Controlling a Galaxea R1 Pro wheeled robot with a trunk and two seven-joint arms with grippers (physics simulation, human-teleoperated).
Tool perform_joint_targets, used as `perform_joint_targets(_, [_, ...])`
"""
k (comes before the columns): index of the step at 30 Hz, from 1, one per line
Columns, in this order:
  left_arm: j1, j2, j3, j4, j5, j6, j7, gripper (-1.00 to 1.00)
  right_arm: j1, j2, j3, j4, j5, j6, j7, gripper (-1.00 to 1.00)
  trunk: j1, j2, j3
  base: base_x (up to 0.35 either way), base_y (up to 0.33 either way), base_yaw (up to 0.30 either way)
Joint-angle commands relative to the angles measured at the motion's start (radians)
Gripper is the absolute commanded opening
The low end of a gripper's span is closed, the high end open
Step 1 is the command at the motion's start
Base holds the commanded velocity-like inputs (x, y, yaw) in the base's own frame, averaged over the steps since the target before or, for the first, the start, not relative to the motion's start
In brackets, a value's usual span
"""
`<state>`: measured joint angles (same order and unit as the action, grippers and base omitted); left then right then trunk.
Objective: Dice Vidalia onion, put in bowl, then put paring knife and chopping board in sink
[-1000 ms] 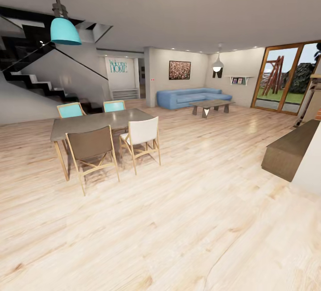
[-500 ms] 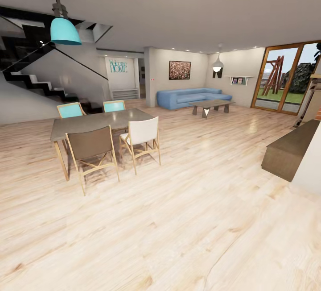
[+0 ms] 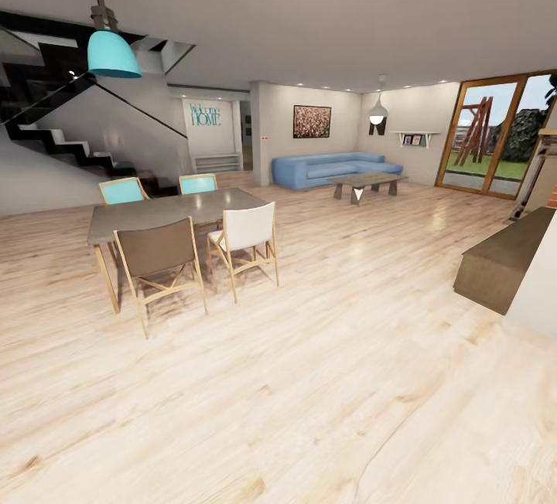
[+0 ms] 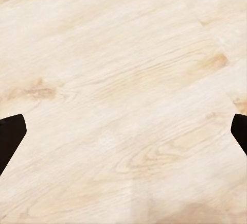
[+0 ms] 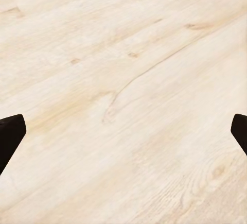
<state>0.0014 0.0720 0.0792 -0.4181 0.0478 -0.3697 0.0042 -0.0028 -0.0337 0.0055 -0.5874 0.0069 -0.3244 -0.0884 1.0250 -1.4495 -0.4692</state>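
Open-plan living/dining room ahead, not the kitchen. Pale wood floor [image 3: 325, 396] across most of the head view. Dining table [image 3: 166, 210] near left with four chairs: two teal-backed on the far side, a brown chair [image 3: 158, 257] and a white chair [image 3: 246, 237] on the near side. Teal pendant lamp [image 3: 113, 53] above the table, dark staircase [image 3: 54, 141] behind. Blue sofa [image 3: 333, 168] and low coffee table [image 3: 363, 183] at the far wall, framed picture [image 3: 312, 121] above the sofa. Glazed door [image 3: 495, 137] far right, dark low cabinet [image 3: 507, 257] at the right edge.

Left gripper [image 4: 123, 131]: dark fingertips [image 4: 10, 134] at opposite frame edges, spread wide, nothing between, bare floorboards beneath. Right gripper [image 5: 123, 131]: same, fingertips [image 5: 10, 134] far apart, holding nothing, pointing at floor.

Task objects: sink, onion, chopping board, paring knife, bowl, countertop — location can't be told from these views.

Progress estimate: nothing started. Both grippers empty, no work surface in reach. Everything left: find the kitchen, drive to the sink, pull the onion, dice on the board, transfer to the bowl, drop knife and board in the sink.
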Motion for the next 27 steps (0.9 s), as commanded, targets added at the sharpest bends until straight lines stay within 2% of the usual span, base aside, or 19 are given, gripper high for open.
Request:
perform_joint_targets(1, [0.0, 0.0, -0.001, 0.0, 0.005, -0.002, 0.0, 1.0, 0.0, 0.0, 0.001, 0.0, 0.001, -0.002, -0.003, 1.0, 0.0, 0.0, -0.001, 0.0, 0.0, 0.0])
perform_joint_targets(10, [0.0, 0.0, -0.001, 0.002, 0.004, -0.002, 0.0, 1.0, 0.0, 0.001, 0.001, 0.001, 0.001, -0.002, -0.004, 1.0, 0.0, 0.0, -0.001, 0.0, 0.0, -0.019])
perform_joint_targets(27, [0.0, 0.0, -0.001, 0.002, 0.004, -0.002, 0.0, 1.0, 0.0, 0.0, 0.001, 0.001, 0.001, -0.002, -0.004, 1.0, 0.0, 0.0, -0.001, 0.0, 0.0, -0.233])
